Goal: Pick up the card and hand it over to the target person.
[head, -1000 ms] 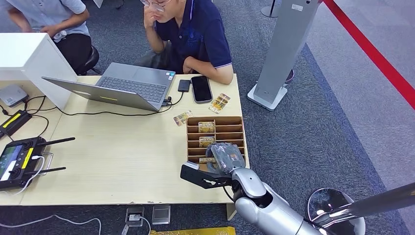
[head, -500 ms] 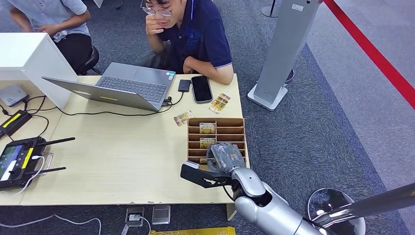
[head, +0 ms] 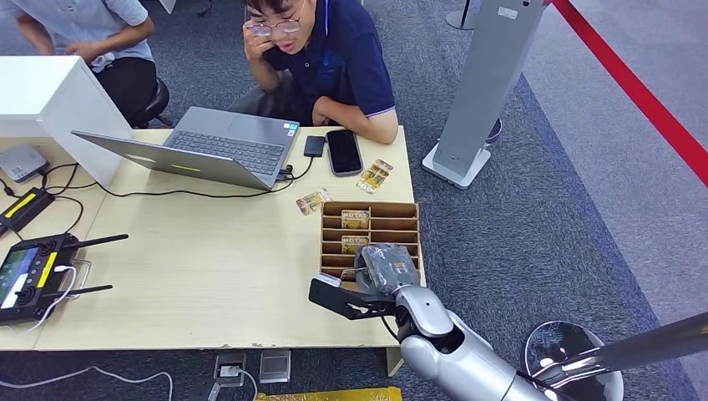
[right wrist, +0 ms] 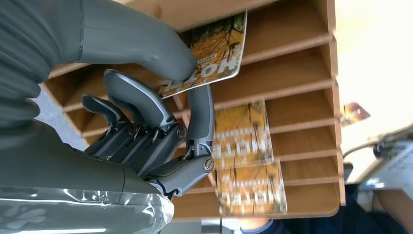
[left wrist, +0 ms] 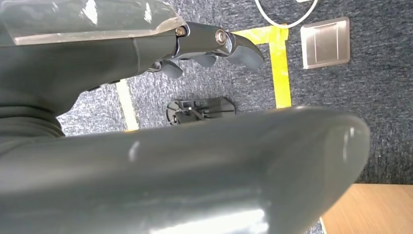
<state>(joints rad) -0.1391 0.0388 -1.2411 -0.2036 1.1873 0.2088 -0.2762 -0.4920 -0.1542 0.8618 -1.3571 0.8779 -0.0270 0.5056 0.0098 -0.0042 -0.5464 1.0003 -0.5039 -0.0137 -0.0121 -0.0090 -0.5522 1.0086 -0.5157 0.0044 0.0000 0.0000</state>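
Pinching an orange-yellow hotel card (right wrist: 209, 56) thumb-over-finger, right hand (right wrist: 160, 112) starts lifting it from the wooden slotted rack (right wrist: 302, 53), at the surface's 5 o'clock corner.

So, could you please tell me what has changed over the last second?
Very little: the right hand stays over the wooden card rack, its thumb and a finger pinching a card. The seated person leaned their head lower. Laptop and phone are unmoved.
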